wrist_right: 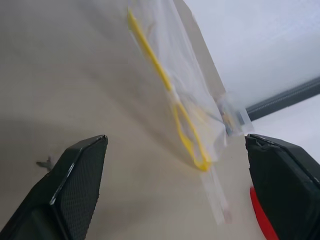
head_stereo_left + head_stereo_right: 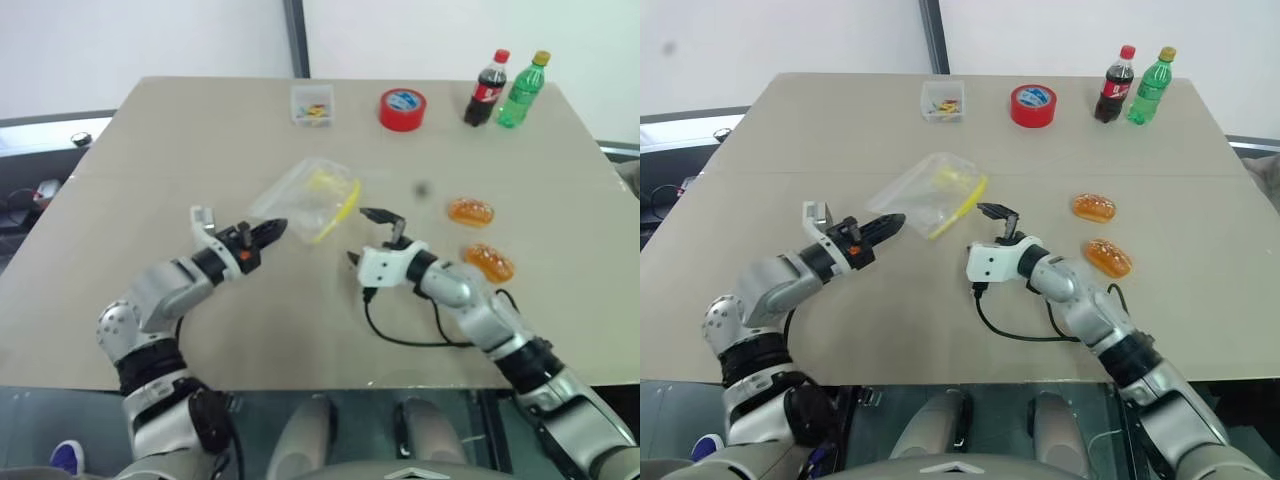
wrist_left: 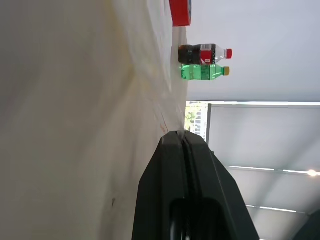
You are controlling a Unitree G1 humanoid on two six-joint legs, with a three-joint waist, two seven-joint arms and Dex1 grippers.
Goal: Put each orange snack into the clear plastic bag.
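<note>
At the left of the head views, the left gripper [image 2: 272, 231] is seen with its two black fingers pressed together, clamped on a corner of the clear plastic bag [image 2: 305, 200], which is held just above the tabletop [image 2: 150, 180] at the centre of the frame. The bag's yellow seal strip [image 2: 343, 212] is turned toward the right side.

Just right of the bag, the right gripper [image 2: 372, 236] is held with its fingers spread wide apart and nothing between them; the bag's seal edge is seen between its fingers in the right wrist view, a little way ahead.

Further right, the two orange snacks are found lying on the tabletop, one [image 2: 470, 211] slightly above the other [image 2: 489, 262] in the frame, close together but apart, and both outside the bag.

Along the upper edge of the tabletop, a small clear box [image 2: 312, 104], a red tape roll [image 2: 402, 109], a cola bottle [image 2: 486, 90] and a green bottle [image 2: 524, 91] are seen from left to right.
</note>
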